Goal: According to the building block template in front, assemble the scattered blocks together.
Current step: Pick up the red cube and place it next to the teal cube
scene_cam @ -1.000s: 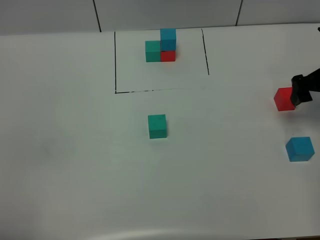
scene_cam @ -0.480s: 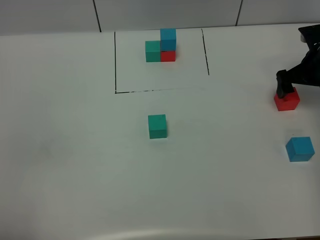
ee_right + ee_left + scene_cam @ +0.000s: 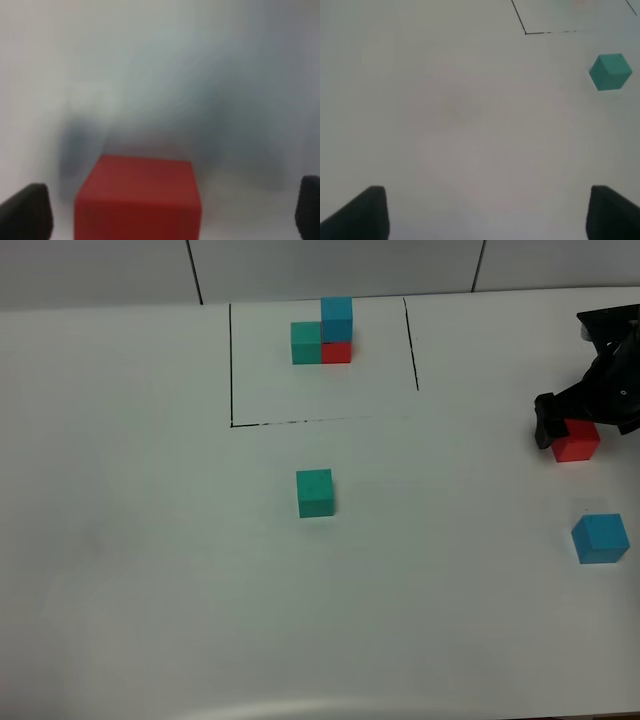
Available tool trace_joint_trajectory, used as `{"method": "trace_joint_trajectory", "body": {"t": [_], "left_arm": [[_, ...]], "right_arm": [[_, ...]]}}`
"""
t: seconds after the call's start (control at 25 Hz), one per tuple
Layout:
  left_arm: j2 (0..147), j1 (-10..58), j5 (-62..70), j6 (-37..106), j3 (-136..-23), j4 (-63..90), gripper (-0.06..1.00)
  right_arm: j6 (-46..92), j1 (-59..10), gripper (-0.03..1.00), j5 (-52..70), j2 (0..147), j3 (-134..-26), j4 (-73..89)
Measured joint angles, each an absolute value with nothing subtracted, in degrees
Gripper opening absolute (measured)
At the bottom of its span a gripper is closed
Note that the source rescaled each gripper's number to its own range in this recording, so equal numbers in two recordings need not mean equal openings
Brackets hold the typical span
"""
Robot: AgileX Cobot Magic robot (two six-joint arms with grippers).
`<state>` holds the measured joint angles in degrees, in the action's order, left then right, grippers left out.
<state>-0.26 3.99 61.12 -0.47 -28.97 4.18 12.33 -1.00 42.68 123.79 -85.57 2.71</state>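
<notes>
Ext cam high, looks down on whole counter (image 3: 150, 570); L wrist shares green cube (image 3: 610, 72) w/ it, R wrist red cube (image 3: 138, 197) close-up.

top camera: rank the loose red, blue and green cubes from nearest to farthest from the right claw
1. red cube, directly under the right claw, far right.
2. blue cube, also far right, closer to the front edge.
3. green cube, in the middle, well to the left.

White tabletop (image 3: 150, 570), matte; grey panelled wall (image 3: 330, 265) behind, dark vertical seams (image 3: 195, 270).
</notes>
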Motion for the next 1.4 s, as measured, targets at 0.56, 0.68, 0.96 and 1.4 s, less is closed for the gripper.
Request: {"method": "trace_joint_trajectory", "body": {"t": [0.56, 0.68, 0.96, 1.4], "left_arm": [[-0.3, 4.0, 61.1, -0.5, -29.0, 4.2, 0.74], [-0.3, 4.0, 61.1, -0.5, -29.0, 4.2, 0.74], [-0.3, 4.0, 61.1, -0.5, -29.0, 4.2, 0.74], [-0.3, 4.0, 61.1, -0.5, -29.0, 4.2, 0.74]], "right_arm": [[11.9, -3.9, 0.02, 47.5, 124.3, -85.7, -4.7], [15.3, -7.3, 0.02, 50.4, 123.5, -85.7, -8.7], [40.3, -23.6, 0.02, 55.1, 121.8, -85.8, -9.2], [61.6, -31.1, 0.02, 57.2, 124.0, -91.5, 3.7]]}}
